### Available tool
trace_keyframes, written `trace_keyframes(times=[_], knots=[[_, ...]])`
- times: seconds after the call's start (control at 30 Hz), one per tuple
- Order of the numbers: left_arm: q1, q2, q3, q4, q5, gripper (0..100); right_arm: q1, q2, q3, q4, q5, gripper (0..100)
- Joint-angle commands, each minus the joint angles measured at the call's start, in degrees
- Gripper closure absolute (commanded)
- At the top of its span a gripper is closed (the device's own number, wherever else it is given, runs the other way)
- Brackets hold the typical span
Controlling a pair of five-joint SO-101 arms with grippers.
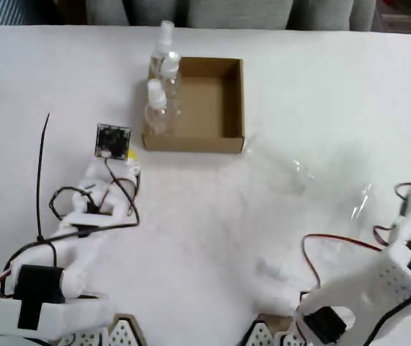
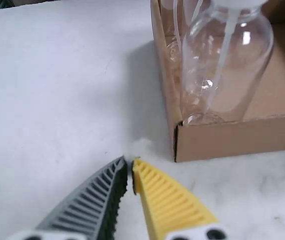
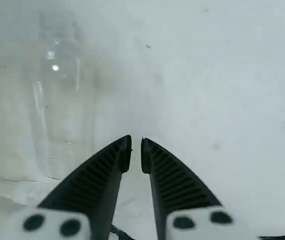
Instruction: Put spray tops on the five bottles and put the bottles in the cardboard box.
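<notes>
i am holding my left gripper (image 2: 131,165) pinched shut on nothing, just near-left of the cardboard box (image 1: 191,143), probably because that side's row is mine to load. my right gripper (image 3: 135,150) is sitting all but closed and empty beside a clear bottle (image 3: 57,100) on the table (image 1: 335,86), likely lining up for it. i am counting three bottles (image 1: 156,104) wearing spray tops (image 1: 166,29) along the box's left wall, and seemingly two uncapped ones lying out on the right
</notes>
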Motion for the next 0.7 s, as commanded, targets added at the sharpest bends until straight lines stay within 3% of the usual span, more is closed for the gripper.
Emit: trace_keyframes(times=[0.0,0.1,0.33,0.5,0.57,0.67], knots=[[2.5,-2.2,-0.9,-0.1,-2.5,98,6.1,-2.3,-0.3,-0.3,4.4,98.1],[5.9,-2.2,0.2,-0.2,-5.9,98,10.1,-0.9,-0.6,-3.7,6.4,98.1],[15.3,-4.3,3.1,-1.7,-22.8,98,16.6,0.4,-0.7,-12.1,8.0,98.1],[24.7,-17.0,9.0,-1.2,-23.5,98,18.7,3.2,-0.7,-17.5,8.2,98.1],[30.3,-24.4,10.5,3.6,-23.2,98,18.9,4.3,-0.7,-19.1,9.1,98.1],[39.0,-36.4,10.5,18.5,-23.2,98,18.9,5.5,-0.7,-20.2,10.0,98.1]])
